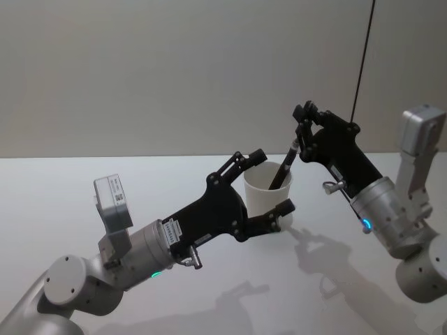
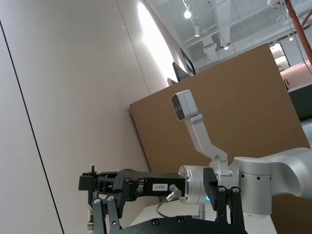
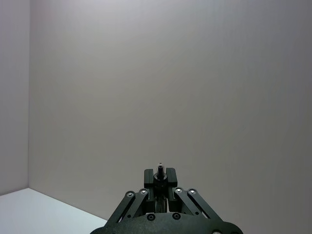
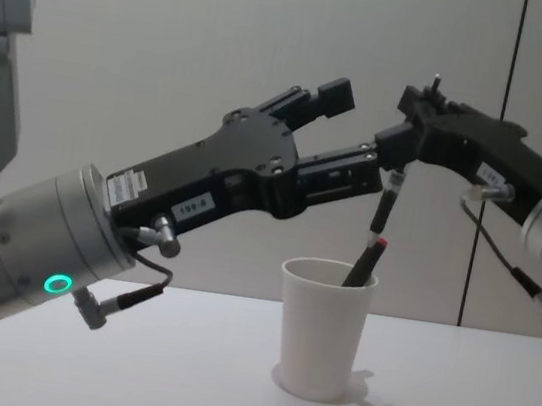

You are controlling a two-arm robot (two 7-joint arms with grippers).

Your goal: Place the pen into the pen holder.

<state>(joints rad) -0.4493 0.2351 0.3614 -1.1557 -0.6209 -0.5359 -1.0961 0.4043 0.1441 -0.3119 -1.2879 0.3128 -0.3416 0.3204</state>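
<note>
Two grippers at the pen holder (image 4: pixel 324 324) on the table (image 1: pixel 84 181): left gripper (image 1: pixel 269 185) spread wide above it, not visibly touching; right gripper (image 4: pixel 398 160) pinches the pen's (image 4: pixel 376 228) top, lower end still above the rim. Risk: released aslant, pen could lever the light cup over; left finger might nudge it.
</note>
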